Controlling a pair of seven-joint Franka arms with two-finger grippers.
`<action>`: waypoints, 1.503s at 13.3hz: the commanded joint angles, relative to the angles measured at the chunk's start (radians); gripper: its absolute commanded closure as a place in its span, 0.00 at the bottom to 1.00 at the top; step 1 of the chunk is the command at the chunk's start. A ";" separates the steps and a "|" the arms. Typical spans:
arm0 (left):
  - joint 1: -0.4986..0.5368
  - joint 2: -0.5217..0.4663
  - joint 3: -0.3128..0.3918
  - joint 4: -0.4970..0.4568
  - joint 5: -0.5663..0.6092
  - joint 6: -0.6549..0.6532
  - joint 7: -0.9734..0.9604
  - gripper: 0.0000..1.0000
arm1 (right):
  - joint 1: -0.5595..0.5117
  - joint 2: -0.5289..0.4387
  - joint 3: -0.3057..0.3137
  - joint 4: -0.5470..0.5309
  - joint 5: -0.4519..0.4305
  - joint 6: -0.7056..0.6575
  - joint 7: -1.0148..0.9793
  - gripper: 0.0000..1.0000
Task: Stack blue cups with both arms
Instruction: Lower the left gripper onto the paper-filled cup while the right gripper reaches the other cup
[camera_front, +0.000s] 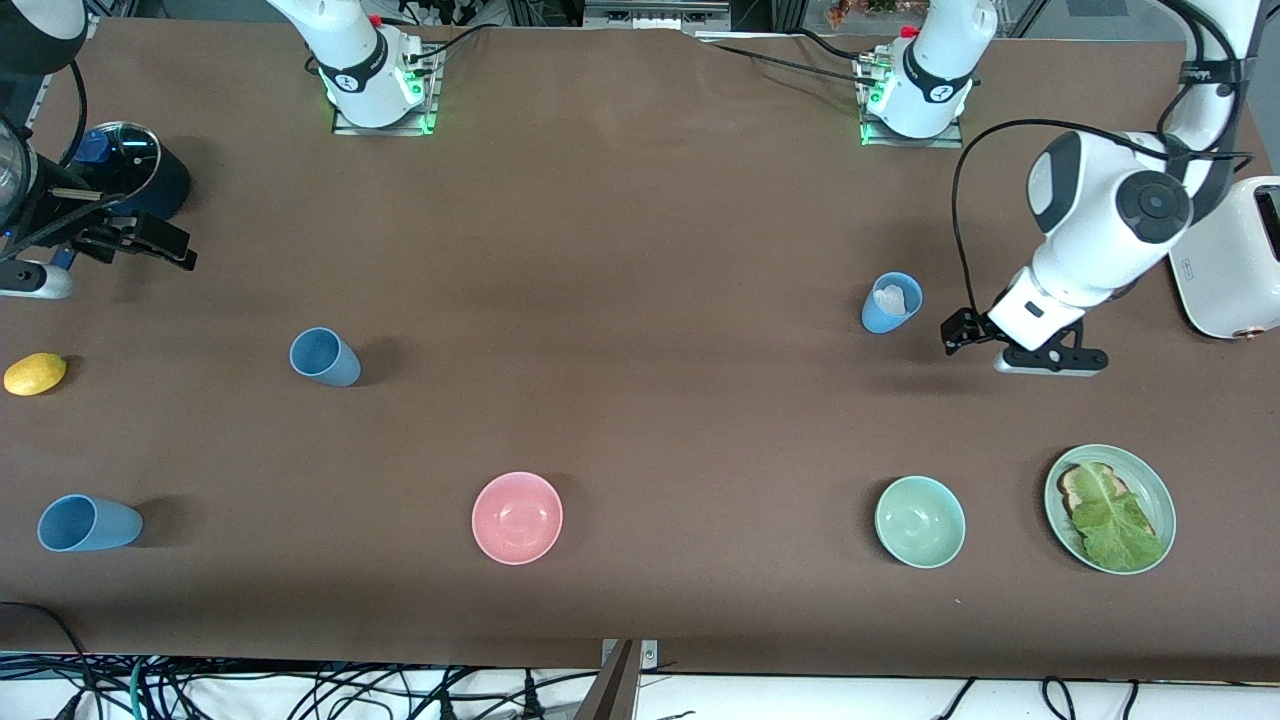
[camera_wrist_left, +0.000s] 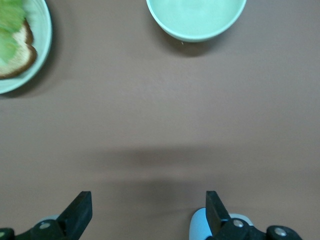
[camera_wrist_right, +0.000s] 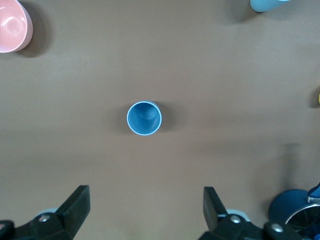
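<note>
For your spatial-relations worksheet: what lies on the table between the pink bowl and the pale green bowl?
Nothing: in the front view only bare brown table runs between the round pink bowl and the round pale green bowl.

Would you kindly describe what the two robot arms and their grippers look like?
Both arms are white with rounded segments, black joint discs and black bands. The left arm carries a looping black cable. Green lights glow at both bases. The left gripper and the right gripper are black, each with two wedge-shaped fingers.
</note>
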 joint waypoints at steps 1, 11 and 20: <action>0.003 -0.080 -0.026 -0.134 -0.015 0.076 -0.027 0.00 | -0.010 0.005 0.007 0.016 0.001 -0.017 0.000 0.00; 0.038 -0.189 -0.105 -0.302 -0.015 0.097 -0.049 0.00 | 0.060 0.160 0.008 0.027 -0.014 0.019 -0.004 0.00; 0.049 -0.154 -0.132 -0.348 -0.015 0.100 -0.049 0.00 | 0.108 0.243 0.008 -0.238 -0.008 0.456 0.002 0.00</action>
